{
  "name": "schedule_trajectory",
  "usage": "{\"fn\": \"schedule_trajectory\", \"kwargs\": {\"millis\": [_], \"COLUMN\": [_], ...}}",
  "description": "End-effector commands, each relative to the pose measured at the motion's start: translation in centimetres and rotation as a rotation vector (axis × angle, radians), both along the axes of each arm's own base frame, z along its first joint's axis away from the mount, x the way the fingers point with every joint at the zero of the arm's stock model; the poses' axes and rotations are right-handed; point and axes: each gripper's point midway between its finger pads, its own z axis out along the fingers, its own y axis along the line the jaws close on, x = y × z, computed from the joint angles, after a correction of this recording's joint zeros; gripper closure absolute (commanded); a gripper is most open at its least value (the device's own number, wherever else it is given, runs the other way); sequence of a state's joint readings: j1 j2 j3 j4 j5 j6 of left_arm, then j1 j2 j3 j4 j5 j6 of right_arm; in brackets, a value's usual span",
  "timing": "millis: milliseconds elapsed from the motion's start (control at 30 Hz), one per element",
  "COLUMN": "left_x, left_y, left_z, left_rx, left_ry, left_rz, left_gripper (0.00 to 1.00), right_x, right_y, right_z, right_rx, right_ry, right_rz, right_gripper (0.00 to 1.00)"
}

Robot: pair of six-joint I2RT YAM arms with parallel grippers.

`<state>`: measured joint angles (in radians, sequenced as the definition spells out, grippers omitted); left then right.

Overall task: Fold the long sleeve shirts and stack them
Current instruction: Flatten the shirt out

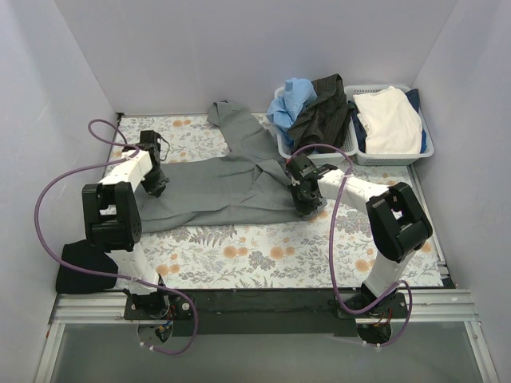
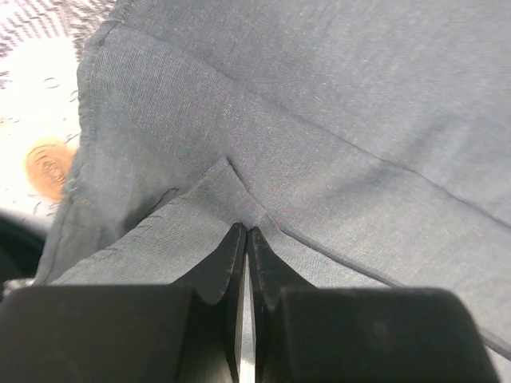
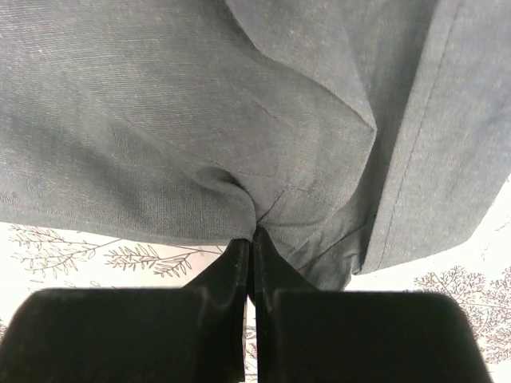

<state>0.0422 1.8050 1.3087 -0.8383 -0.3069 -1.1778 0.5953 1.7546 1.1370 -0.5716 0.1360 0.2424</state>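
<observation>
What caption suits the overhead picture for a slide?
Left pincer and right pincer pinch the grey shirt spread on the floral table.

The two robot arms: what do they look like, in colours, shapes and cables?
The left arm and the right arm each have white links and bulky black joint housings. A thin purple cable loops from each base to its wrist. The left gripper and the right gripper have matte black fingers tapering to points.

Matt, finely woven cloth (faintly slubbed) makes the grey shirt (image 2: 319, 120); left claw (image 2: 246, 231) matt black plastic.
</observation>
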Motion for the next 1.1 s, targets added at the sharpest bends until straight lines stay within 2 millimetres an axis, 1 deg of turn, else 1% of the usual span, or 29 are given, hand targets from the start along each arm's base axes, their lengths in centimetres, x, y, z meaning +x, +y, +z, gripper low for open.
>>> {"fn": "schedule_trajectory", "kwargs": {"millis": [0,67,100,133,233,300,367,400,433,533,567,600,667,800,867,1000,1067], "left_x": [-0.2,-0.9,-1.1,-1.2,-2.2,-2.7,-2.5,-2.9,-2.6,-2.3,-1.8,-1.4,-0.5,0.7,0.8,0.3,0.1], "left_y": [1.4,1.3,1.2,1.1,0.7,0.3,-0.2,-0.3,-0.2,-0.3,-0.4,-0.4,-0.5,-0.7,-0.7,-0.2,0.0], "left_z": [4.9,5.4,5.3,5.2,4.0,3.0,2.3,1.6,1.3,0.1,-0.1,-0.2,-0.8,-1.5,-2.0,-2.8,-2.9], "left_rx": [0.071,0.070,0.063,0.057,0.038,0.018,-0.011,-0.016,-0.016,-0.024,-0.031,-0.032,-0.040,-0.051,-0.053,-0.029,-0.017], "left_ry": [-0.084,-0.083,-0.080,-0.082,-0.052,-0.034,-0.044,-0.029,-0.038,-0.033,-0.052,-0.061,-0.085,-0.106,-0.102,-0.078,-0.071], "left_rz": [0.009,0.005,0.003,0.001,-0.004,-0.001,-0.006,0.000,0.006,0.021,0.023,0.027,0.041,0.057,0.061,0.068,0.070], "left_gripper": [0.99,0.92,0.84,0.80,0.74,0.75,0.75,0.75,0.75,0.66,0.61,0.59,0.58,0.58,0.58,0.60,0.65], "right_x": [0.5,0.4,0.4,0.3,0.1,0.0,0.0,0.0,0.0,0.0,0.0,0.0,-0.1,-0.1,-0.2,-0.3,-0.3], "right_y": [-1.4,-1.7,-1.7,-1.8,-1.9,-1.9,-1.8,-1.8,-1.8,-1.6,-1.6,-1.5,-1.5,-1.5,-1.5,-1.6,-1.6], "right_z": [1.3,1.4,1.4,1.4,1.2,1.1,1.2,1.2,1.2,1.2,1.1,1.1,1.1,1.0,1.0,0.9,0.9], "right_rx": [-0.014,-0.010,-0.011,-0.011,-0.010,-0.009,-0.006,-0.005,-0.004,0.003,0.003,0.006,0.009,0.009,0.009,0.008,0.004], "right_ry": [-0.051,-0.052,-0.054,-0.054,-0.047,-0.042,-0.044,-0.043,-0.043,-0.041,-0.037,-0.039,-0.035,-0.033,-0.032,-0.029,-0.030], "right_rz": [-0.056,-0.064,-0.063,-0.066,-0.066,-0.063,-0.062,-0.062,-0.063,-0.059,-0.058,-0.058,-0.055,-0.056,-0.056,-0.058,-0.058], "right_gripper": [0.99,0.99,0.99,0.99,0.99,0.99,0.99,0.99,0.99,0.99,0.99,0.99,0.99,0.99,0.99,0.99,0.99]}}
